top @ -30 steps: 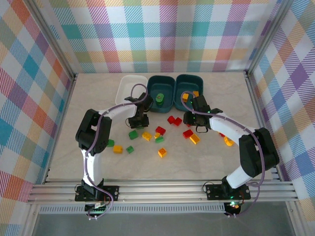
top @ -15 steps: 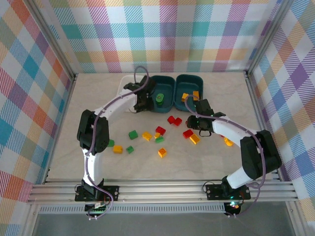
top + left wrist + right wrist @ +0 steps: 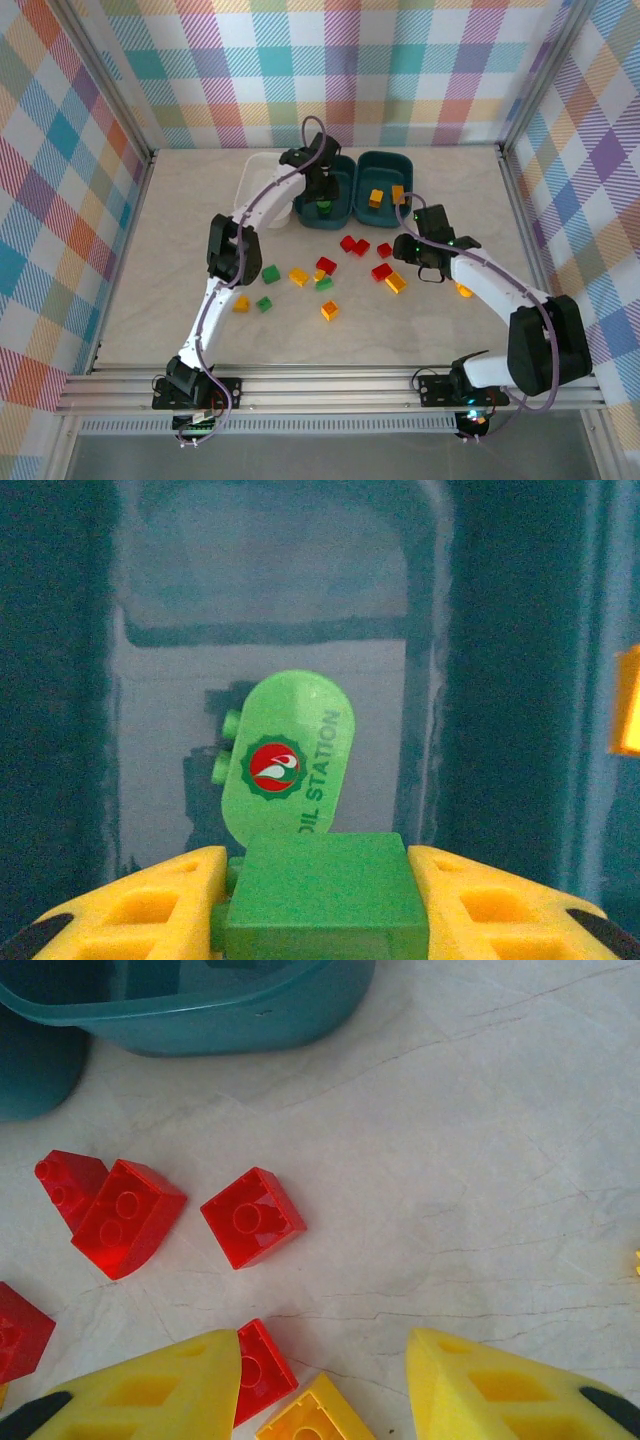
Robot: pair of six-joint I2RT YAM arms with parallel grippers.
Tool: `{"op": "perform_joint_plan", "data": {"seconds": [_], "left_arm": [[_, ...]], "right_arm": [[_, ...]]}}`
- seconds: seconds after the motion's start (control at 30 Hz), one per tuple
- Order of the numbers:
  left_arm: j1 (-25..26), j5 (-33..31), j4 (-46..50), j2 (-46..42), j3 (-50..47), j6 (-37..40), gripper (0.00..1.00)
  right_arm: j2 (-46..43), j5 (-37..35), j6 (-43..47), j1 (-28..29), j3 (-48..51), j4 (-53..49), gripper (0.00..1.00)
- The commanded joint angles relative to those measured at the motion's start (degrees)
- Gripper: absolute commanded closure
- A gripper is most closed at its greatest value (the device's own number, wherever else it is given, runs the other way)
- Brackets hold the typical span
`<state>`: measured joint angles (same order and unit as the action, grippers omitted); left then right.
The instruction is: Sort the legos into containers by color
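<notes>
Table: we are looking at a pale marbled table with the tubs lined up along its far edge and the bricks scattered in the middle.

Containers: the white tub, the middle teal tub and the right teal tub are sitting side by side, touching.

Left gripper: the left gripper is hanging over the middle teal tub, its yellow fingers clamping a green brick above the tub floor.

Right gripper: the right gripper is hovering low over the table near the reds, fingers standing apart and gripping nothing. A red brick and a yellow brick are lying just inside the gap.

Sorted legos: a green rounded piece is lying in the middle teal tub, and two orange bricks are resting in the right teal tub.

Loose legos: red bricks, yellow-orange bricks and green ones are waiting on the table.

Progress: we are judging the sort as early. Three pieces are binned, a fourth is about to drop, and no red is sitting in a tub as far as we can see, so most of the work is remaining.
</notes>
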<state>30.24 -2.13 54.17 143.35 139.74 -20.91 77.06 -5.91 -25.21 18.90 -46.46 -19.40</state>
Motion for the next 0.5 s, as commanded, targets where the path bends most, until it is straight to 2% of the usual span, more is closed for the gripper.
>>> {"op": "perform_joint_plan", "data": {"seconds": [0.0, 0.13, 0.17, 0.23, 0.3, 0.47], "left_arm": [[-0.36, 2.57, 0.59, -0.97, 2.51, 1.71, 0.54], [-0.27, 5.25, 0.40, -1.99, 2.46, 2.38, 0.28], [-0.28, 5.56, 0.77, -2.76, 2.40, 2.23, 0.24], [0.20, 3.55, 1.22, -5.71, 0.98, 1.06, 0.22], [1.36, 0.32, -1.74, -11.26, -5.65, 1.22, 0.19], [2.92, 1.59, -11.43, -28.43, -31.81, -4.91, 0.15]], "right_arm": [[-0.55, 1.43, 0.52, -0.40, 1.15, -1.10, 0.52], [0.28, 2.13, 0.34, -0.44, 1.00, -0.58, 0.49], [0.37, 2.39, 0.30, -0.44, 1.00, -0.55, 0.49], [0.16, 2.73, 0.22, -0.44, 1.01, -0.40, 0.47], [0.00, 2.91, 0.11, -0.46, 1.19, -0.10, 0.47], [0.31, 4.06, -0.03, -0.35, 0.99, 0.15, 0.48]]}}
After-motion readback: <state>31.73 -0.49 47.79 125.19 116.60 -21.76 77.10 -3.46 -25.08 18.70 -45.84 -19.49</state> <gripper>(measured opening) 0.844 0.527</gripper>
